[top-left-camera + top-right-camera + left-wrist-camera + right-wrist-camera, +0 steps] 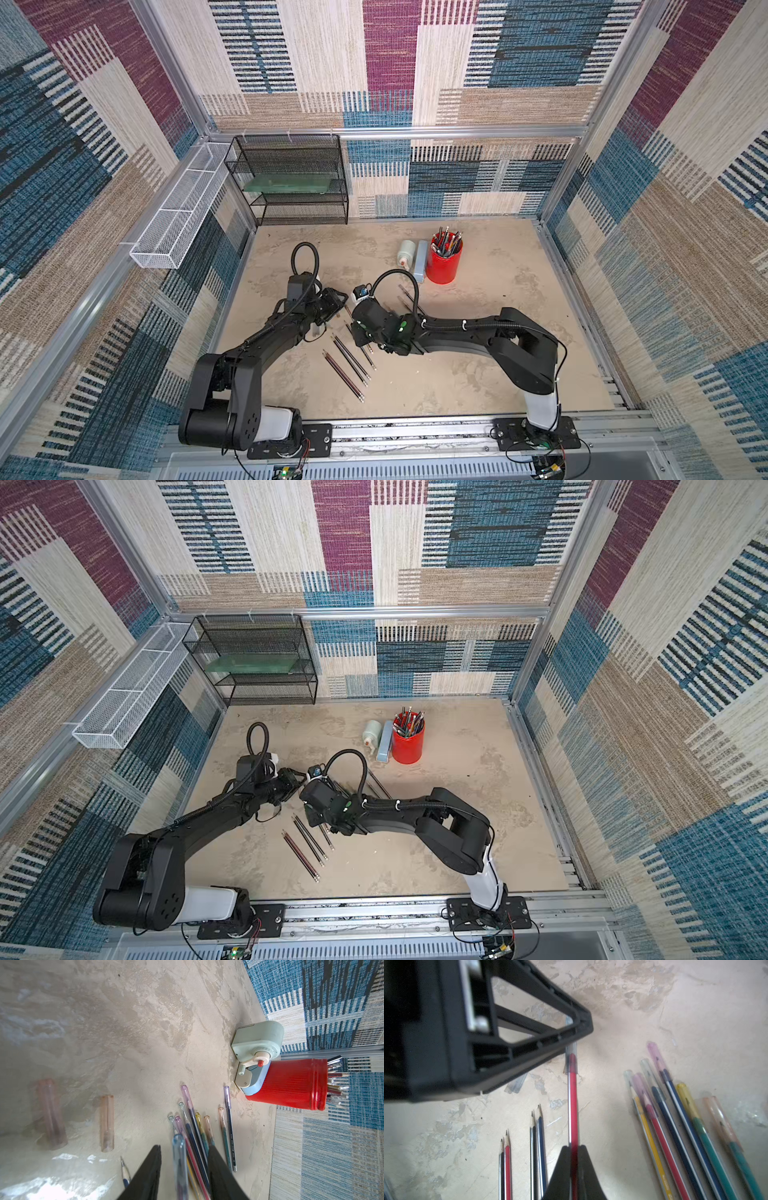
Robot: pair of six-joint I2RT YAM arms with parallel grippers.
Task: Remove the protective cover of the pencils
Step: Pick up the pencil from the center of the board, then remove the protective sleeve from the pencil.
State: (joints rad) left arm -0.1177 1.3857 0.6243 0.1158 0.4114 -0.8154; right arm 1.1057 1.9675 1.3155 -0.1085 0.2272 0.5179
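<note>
Four bare, sharpened pencils (pixel 534 1147) lie in two pairs on the mottled beige desk (pixel 498 332), so by my reckoning roughly a third of the job is finished. A fifth, the red pencil (pixel 572 1109), is in hand: the right gripper (pixel 574 1148) is clamped tight on its shaft and holds it out near the middle of the desk, between the two arms, with its pale blue see-through cap (pixel 178 1157) on the tip. The left gripper (pixel 184 1147) straddles that cap with its jaws partly apart, a gap showing on each side, so it grips nothing yet. Pinching the cap and pulling it off looks like the step in hand. Left to do are the capped pencils (pixel 189 1105) fanned out just beside: eight by the left wrist view, with caps in purple, pink, yellow, orange and clear, though the right wrist view takes in only six. Loose caps number at least three: a peach cap (pixel 107 1124), a blurred pinkish cap (pixel 53 1113) that may be two, and a clear cap (pixel 517 1084). Farther back stand one red ribbed cup (pixel 444 266), stuffed with more pens and pencils than can be counted, one pale green sharpener (pixel 257 1039) and one blue-grey stapler (pixel 253 1082).
</note>
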